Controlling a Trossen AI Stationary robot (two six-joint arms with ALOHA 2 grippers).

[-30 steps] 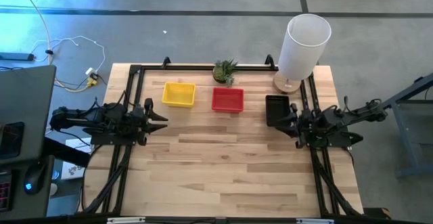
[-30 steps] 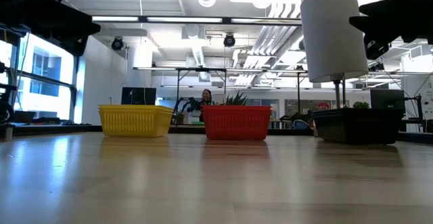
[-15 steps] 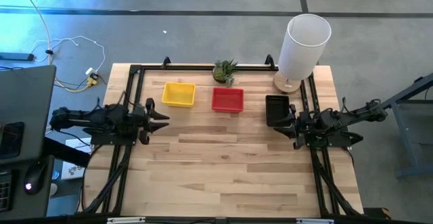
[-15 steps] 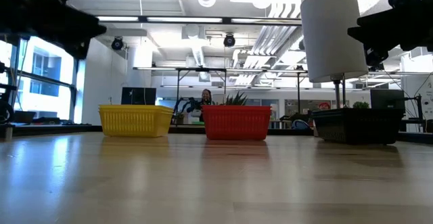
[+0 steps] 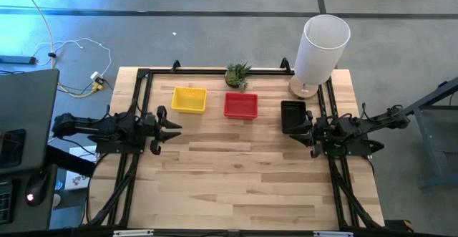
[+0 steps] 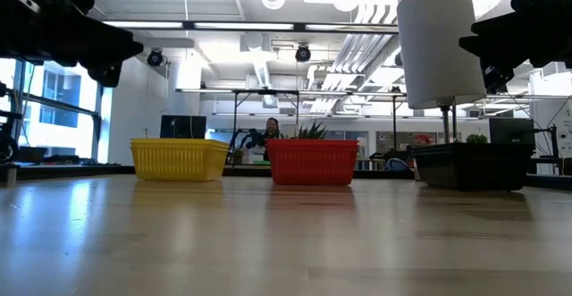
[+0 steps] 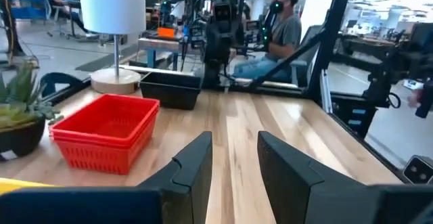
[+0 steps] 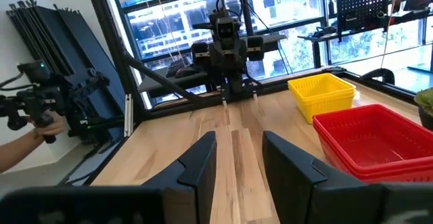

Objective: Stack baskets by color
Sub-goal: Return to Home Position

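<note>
**Baskets in 3 colour groups, both arms pulled back**

The baskets sit in a row toward the far edge of the counter [image 5: 236,172]. The yellow baskets [image 5: 189,99] are on the left, the red baskets [image 5: 240,106] in the middle and the black baskets [image 5: 293,115] on the right, each group apart from the next. In the left wrist view the red ones show layered rims, nested one in another.

A small potted plant [image 5: 238,74] stands behind the red baskets. A tall white cylinder [image 5: 322,47] stands at the far right corner, behind the black baskets.

The left gripper [image 7: 235,136] hangs above the counter's left edge, near the yellow baskets. Its fingers are parted by a narrow gap and hold nothing. The right gripper [image 8: 239,135] is raised at the right edge, by the black baskets, likewise slightly open and empty.
</note>
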